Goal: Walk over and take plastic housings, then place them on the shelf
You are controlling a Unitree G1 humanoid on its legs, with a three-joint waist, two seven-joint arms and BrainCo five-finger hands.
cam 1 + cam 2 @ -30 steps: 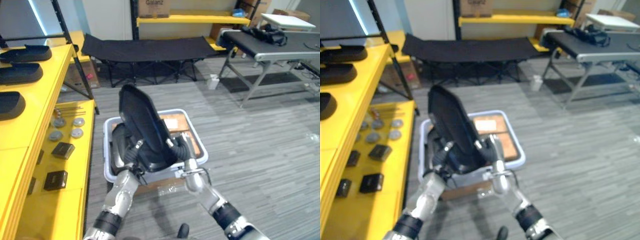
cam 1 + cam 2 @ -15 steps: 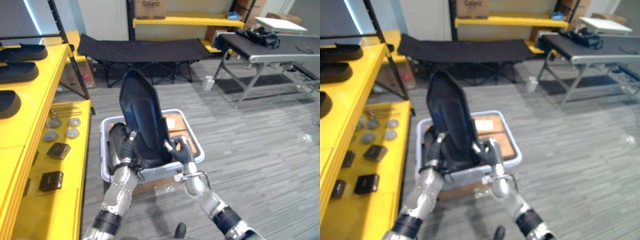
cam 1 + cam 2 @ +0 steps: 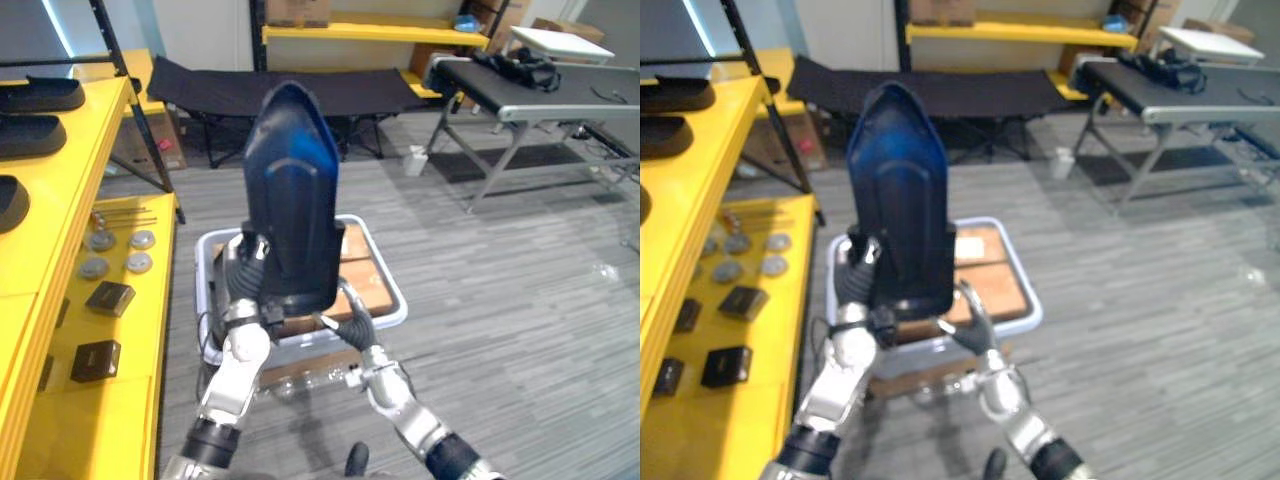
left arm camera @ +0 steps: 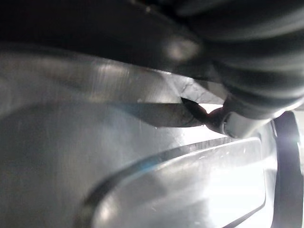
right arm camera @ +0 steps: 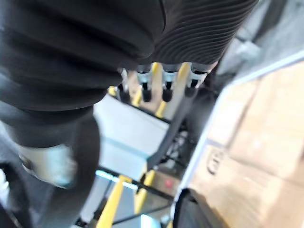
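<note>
A large black plastic housing point(image 3: 290, 200) stands almost upright in the air above the white bin point(image 3: 392, 290). My left hand point(image 3: 245, 285) is shut on its lower left edge, and that housing's glossy dark surface point(image 4: 142, 166) lies right against the left wrist view. My right hand point(image 3: 352, 325) is open just below the housing's lower right corner, apart from it; its fingers point(image 5: 164, 80) show straight in the right wrist view. More black housings point(image 3: 40, 95) lie on the top tier of the yellow shelf point(image 3: 75, 180) at my left.
The bin holds brown cardboard boxes point(image 3: 355, 260). The shelf's lower tier point(image 3: 150, 330) carries metal discs point(image 3: 115, 255) and small black boxes point(image 3: 110, 297). A black cot point(image 3: 220, 85) stands at the back and a grey table point(image 3: 540, 85) at the right, with open floor between.
The housing has risen out of the bin and turned more upright. My right hand has let go of it and opened below it. My left hand keeps its hold.
</note>
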